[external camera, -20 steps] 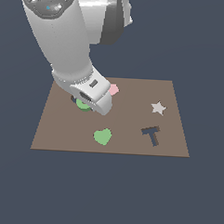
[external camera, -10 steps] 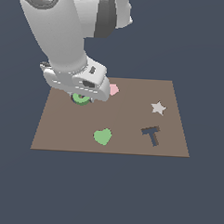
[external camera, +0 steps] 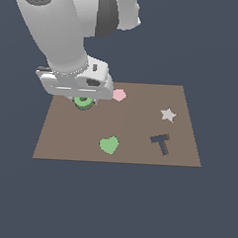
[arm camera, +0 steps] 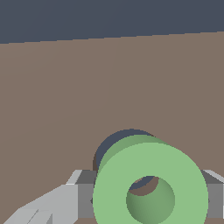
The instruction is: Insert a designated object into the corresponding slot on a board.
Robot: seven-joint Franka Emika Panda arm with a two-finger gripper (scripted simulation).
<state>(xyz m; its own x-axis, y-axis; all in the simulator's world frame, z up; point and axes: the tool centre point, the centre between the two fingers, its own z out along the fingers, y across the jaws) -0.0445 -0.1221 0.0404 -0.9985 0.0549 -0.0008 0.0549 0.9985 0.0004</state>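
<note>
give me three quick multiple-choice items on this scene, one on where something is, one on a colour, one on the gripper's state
1. Where on the flat brown rectangular board is the light-green ring?
A. beside the grey star
B. near the far corner on the exterior view's left, under the gripper
C. off the board

2. What colour is the heart?
A. green
B. pink
C. navy

3. What is the gripper doing?
A. open, far above the board
B. shut on the heart
C. shut on the ring, over the dark navy round recess

Answers: 1 B, the exterior view shows it beneath the hand; 2 A, it matches the ring; 3 C, the wrist view shows grey fingers flanking the ring.
</note>
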